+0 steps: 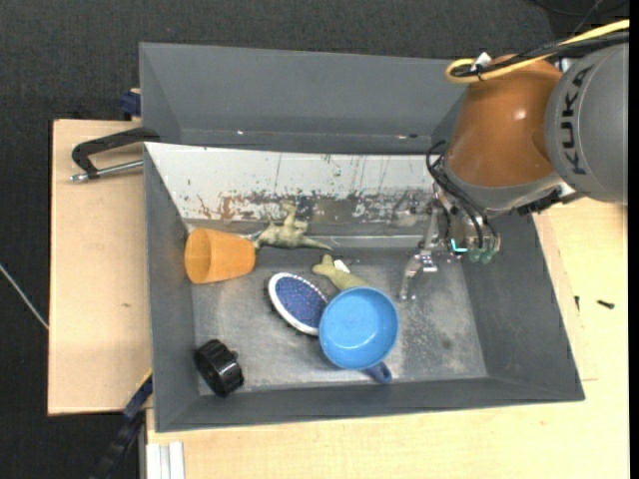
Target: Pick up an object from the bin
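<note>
Grey bin [300, 98]: blue cup [357, 327] lies just beside the claw [419, 272], whose opening is unclear.

The brush [295, 300] is partly covered by the blue cup [357, 327]; the arm [539, 128] is cut off at the right edge.

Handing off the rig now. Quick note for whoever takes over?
Pincer: low in the right part of the bin, over bare floor right of the blue cup; nothing seen in it.
Things: blue-white oval brush beside that cup, orange cup on its side at left, black cap front left, tan toy figure by back wall.
Done: nothing picked. Left: grasp one thing, lift it out.
</note>
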You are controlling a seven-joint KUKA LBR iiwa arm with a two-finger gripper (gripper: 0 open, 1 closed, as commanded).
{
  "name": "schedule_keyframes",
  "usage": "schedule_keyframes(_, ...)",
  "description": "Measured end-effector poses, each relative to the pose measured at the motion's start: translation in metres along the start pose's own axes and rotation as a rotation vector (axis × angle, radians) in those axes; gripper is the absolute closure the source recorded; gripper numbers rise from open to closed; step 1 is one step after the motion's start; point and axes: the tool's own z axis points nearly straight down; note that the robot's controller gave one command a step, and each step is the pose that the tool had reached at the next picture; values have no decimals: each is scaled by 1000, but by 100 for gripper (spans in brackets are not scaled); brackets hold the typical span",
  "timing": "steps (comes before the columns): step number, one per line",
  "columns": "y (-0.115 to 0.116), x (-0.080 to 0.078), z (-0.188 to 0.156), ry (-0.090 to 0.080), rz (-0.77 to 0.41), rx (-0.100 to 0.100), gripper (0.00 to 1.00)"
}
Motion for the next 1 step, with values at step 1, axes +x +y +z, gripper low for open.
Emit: schedule_keyframes(1, 40, 11, 87, 4, -47, -3, 0)
